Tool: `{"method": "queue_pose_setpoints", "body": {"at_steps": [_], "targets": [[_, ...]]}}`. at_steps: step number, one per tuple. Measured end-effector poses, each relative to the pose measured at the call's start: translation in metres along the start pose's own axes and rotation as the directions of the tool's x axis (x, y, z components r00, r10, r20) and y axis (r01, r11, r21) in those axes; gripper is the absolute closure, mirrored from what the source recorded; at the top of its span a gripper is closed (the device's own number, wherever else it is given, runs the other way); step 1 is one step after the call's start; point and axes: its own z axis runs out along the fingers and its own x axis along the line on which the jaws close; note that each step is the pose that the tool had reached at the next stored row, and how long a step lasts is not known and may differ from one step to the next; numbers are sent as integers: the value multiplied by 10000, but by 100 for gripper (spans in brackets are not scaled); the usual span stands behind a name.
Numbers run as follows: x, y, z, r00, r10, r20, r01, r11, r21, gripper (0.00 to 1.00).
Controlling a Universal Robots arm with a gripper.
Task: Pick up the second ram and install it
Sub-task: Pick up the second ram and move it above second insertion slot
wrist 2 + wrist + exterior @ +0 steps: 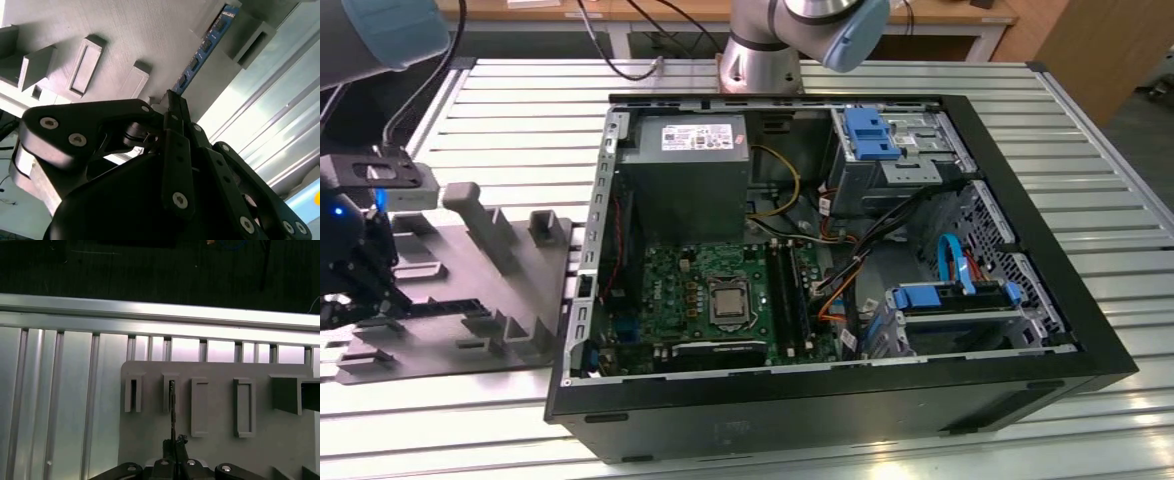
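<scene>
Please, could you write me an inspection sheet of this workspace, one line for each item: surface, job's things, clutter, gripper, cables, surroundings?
Surface: ribbed metal table; it carries an open computer case and a grey holder tray.
Job's things: the second ram, blue, stands on edge among the tray's slot blocks in the second wrist view.
Clutter: nothing seen.
Grippers: the gripper is over the tray, with its fingers shut on the near end of the ram.
Cables: orange, yellow and black bundle inside the case; black leads beside the arm base.
Surroundings: wooden furniture behind the table.
</scene>
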Motion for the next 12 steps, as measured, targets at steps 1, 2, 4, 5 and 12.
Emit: {"method": "queue_pose_setpoints", "body": {"at_steps": [1, 2, 4, 5, 12], "targets": [[-1, 1, -32, 10000, 0, 0, 0, 10000, 0, 88], [-2, 2, -66, 10000, 0, 0, 0, 10000, 0, 88], [-3, 4, -121, 10000, 0, 1, 0, 10000, 2, 88], [-4, 5, -148, 10000, 0, 0, 0, 10000, 0, 88], [-8, 12, -322, 10000, 1, 0, -1, 10000, 0, 88]]}}
